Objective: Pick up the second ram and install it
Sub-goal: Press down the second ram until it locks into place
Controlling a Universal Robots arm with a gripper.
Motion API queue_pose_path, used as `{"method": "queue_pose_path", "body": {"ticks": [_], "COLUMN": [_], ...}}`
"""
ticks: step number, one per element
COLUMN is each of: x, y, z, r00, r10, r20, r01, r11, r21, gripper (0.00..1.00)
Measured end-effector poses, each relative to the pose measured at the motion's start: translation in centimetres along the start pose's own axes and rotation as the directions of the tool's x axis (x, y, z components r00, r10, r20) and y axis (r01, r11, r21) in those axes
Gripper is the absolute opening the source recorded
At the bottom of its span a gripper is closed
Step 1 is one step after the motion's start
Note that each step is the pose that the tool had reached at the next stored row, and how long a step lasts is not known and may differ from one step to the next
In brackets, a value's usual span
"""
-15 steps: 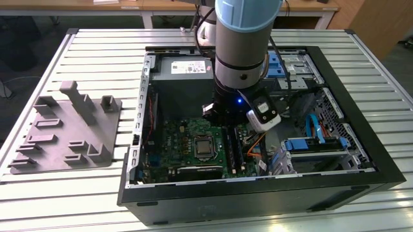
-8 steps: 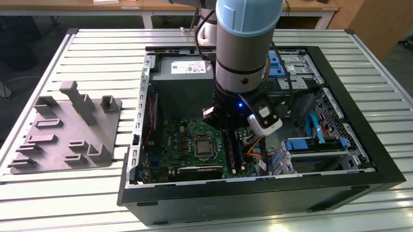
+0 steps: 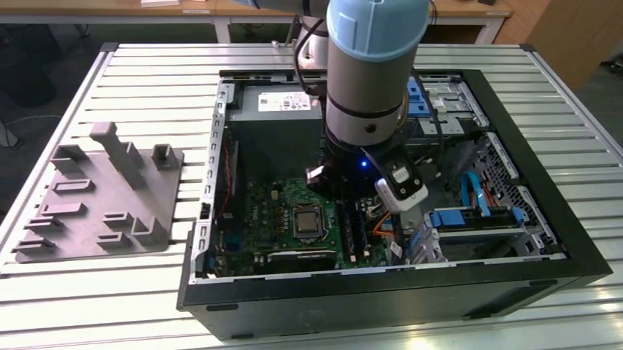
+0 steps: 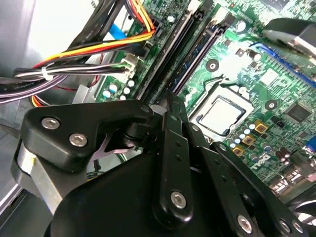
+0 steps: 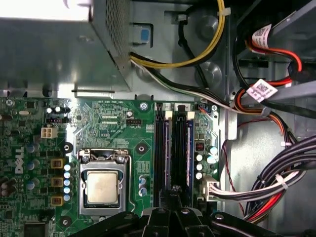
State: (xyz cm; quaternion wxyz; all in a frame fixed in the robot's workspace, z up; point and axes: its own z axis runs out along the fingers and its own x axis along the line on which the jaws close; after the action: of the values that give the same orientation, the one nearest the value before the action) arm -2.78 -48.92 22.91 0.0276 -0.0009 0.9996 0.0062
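Inside the open case (image 3: 545, 240) on the slatted surface (image 3: 146, 65), your arm (image 3: 375, 65) reaches down over the motherboard (image 5: 118, 128). The fingers (image 5: 174, 198) are drawn together with nothing visible between them, their tips just above the near end of the memory slots, beside the CPU socket (image 5: 102, 186). Two dark strips stand upright in the slots, side by side. The second ram (image 5: 187, 148) seems to be the one nearer the cables (image 5: 276, 177), with the other stick (image 5: 165, 148) on the socket side, though you cannot be sure which is which. A grey fixture (image 3: 102, 197) sits on the surface at the exterior view's left.
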Motion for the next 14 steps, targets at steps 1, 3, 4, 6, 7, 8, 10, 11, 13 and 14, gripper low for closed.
{"method": "queue_pose_path", "body": {"ticks": [1,3,4,6,7,8,10,11,13,14], "x": [0.0,0.0,0.0,0.0,0.0,0.0,0.01,0.01,0.02,0.02], "y": [-0.07,-0.19,-0.25,-0.45,-0.55,-0.64,-0.74,-0.79,-0.88,-0.91], "z": [0.0,0.0,0.01,0.01,0.02,0.03,0.1,0.15,0.25,0.31], "r00": [1.0,1.0,1.0,1.0,1.0,1.0,1.0,1.0,1.0,1.0], "r10": [0.0,0.0,0.0,0.0,0.0,0.0,0.0,0.0,0.0,0.0], "r20": [0.0001,0.0,0.0,0.0001,0.0001,0.0001,0.0001,0.0001,0.0001,0.0001], "r01": [0.0,0.0,0.0,0.0,0.0,0.0,0.0,0.0,0.0,0.0], "r11": [1.0,1.0,1.0,1.0,1.0,1.0,1.0,1.0,1.0,1.0], "r21": [-0.0001,0.0,-0.0001,-0.0001,-0.0001,-0.0001,-0.0003,-0.0002,-0.0001,-0.0003], "gripper": [0.1,0.1,0.1,0.1,0.1,0.1,0.1,0.1,0.1,0.1]}}
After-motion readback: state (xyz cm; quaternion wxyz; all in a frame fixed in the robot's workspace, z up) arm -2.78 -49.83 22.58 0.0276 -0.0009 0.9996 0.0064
